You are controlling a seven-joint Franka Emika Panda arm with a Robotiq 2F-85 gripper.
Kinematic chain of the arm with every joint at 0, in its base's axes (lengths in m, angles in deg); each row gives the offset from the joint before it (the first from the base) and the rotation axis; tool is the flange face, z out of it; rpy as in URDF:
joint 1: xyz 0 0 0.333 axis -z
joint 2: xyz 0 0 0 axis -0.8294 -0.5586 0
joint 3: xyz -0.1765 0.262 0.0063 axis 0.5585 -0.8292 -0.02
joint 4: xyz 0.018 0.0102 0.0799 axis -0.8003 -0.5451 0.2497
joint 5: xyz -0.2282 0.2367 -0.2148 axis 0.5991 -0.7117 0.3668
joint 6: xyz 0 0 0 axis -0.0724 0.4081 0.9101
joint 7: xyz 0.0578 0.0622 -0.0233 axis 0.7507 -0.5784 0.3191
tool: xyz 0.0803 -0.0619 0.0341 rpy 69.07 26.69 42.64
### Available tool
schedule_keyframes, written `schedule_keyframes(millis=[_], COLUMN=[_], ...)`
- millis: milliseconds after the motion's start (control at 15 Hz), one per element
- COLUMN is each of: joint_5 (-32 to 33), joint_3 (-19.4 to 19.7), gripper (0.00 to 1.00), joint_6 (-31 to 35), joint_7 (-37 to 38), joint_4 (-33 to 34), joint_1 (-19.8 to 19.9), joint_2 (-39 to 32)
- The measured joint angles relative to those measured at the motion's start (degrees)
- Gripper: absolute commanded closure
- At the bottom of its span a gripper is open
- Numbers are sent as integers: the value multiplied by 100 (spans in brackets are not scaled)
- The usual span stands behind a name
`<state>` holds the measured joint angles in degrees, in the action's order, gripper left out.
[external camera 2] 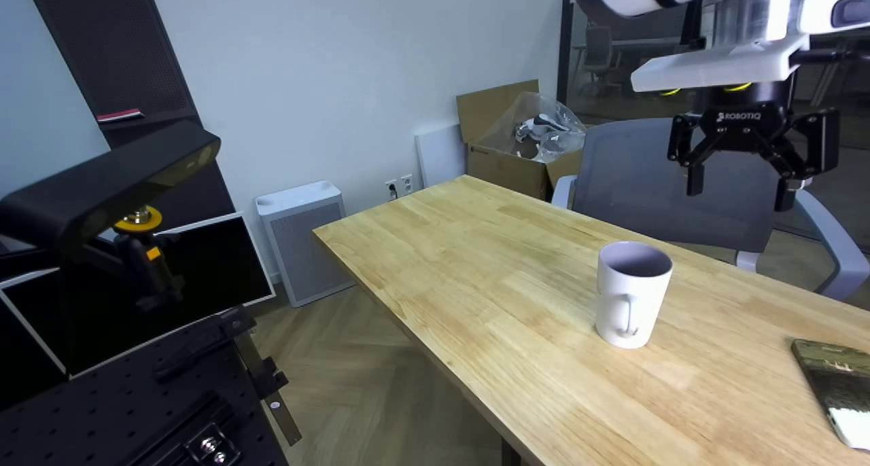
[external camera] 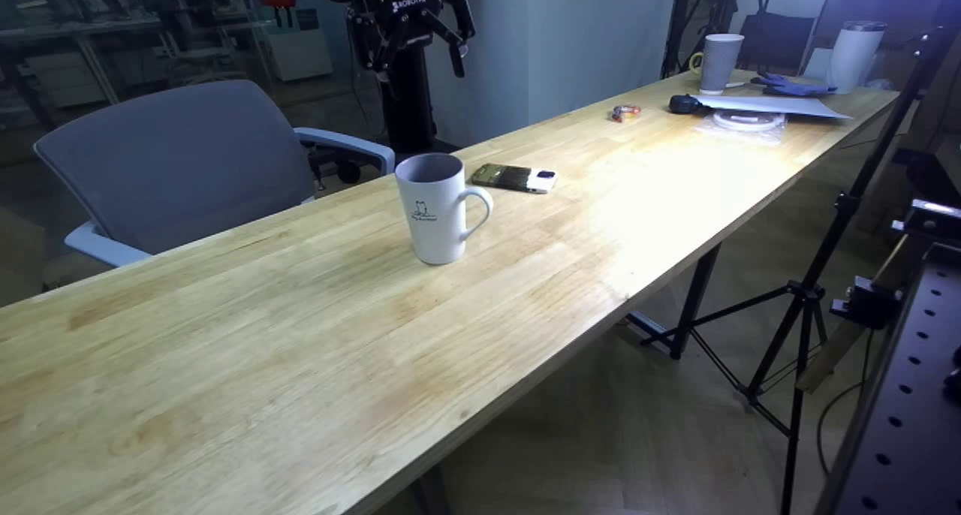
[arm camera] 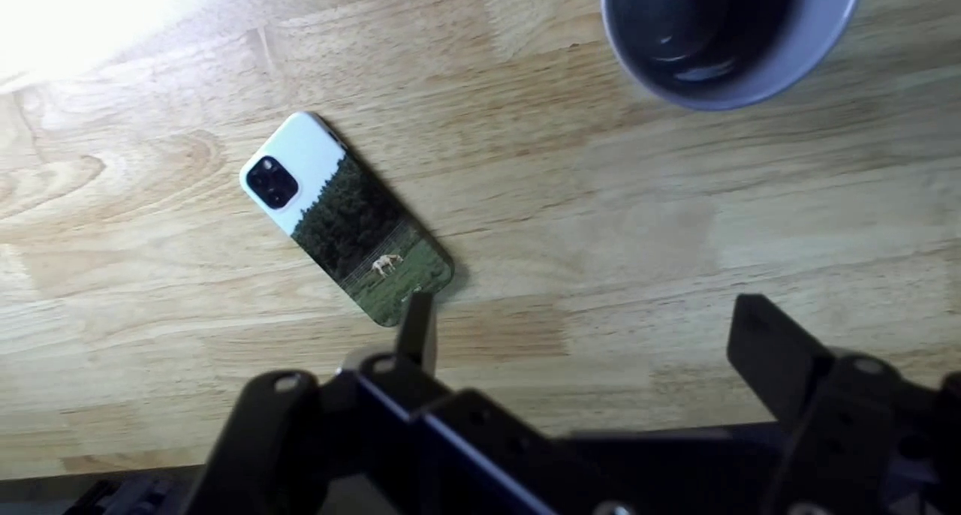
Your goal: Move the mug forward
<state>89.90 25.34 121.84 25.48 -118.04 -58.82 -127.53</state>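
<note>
The white mug (external camera: 435, 222) stands upright on the wooden table (external camera: 315, 365), with a small drawing on its side and a loop handle. It also shows in an exterior view (external camera 2: 629, 310). In the wrist view its open top (arm camera: 814, 46) is cut off by the upper frame edge, and its handle is out of view. My gripper (external camera: 421, 70) is open and empty, raised above table height on the chair side of the mug, apart from it. In an exterior view the gripper (external camera 2: 739, 193) hangs fingers down. The wrist view shows its fingers (arm camera: 584, 305) wide apart over the table.
A phone (arm camera: 349, 222) lies flat near the mug, above the left finger in the wrist view. A grey chair (external camera: 180, 170) stands at the table's edge. A patterned cup (external camera: 722, 63), a tumbler (external camera: 856, 57) and paper (external camera: 773, 107) are at the far end. A tripod (external camera: 807, 290) stands beside the table.
</note>
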Motion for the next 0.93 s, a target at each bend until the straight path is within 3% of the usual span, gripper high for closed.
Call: schedule_keyframes(millis=[467, 933], joint_5=[2, -13], joint_3=[36, -456], gripper=[0, 0], joint_6=[-881, -712], joint_7=[258, -349], joint_4=[611, 20], joint_1=[42, 83], joint_2=[-37, 616])
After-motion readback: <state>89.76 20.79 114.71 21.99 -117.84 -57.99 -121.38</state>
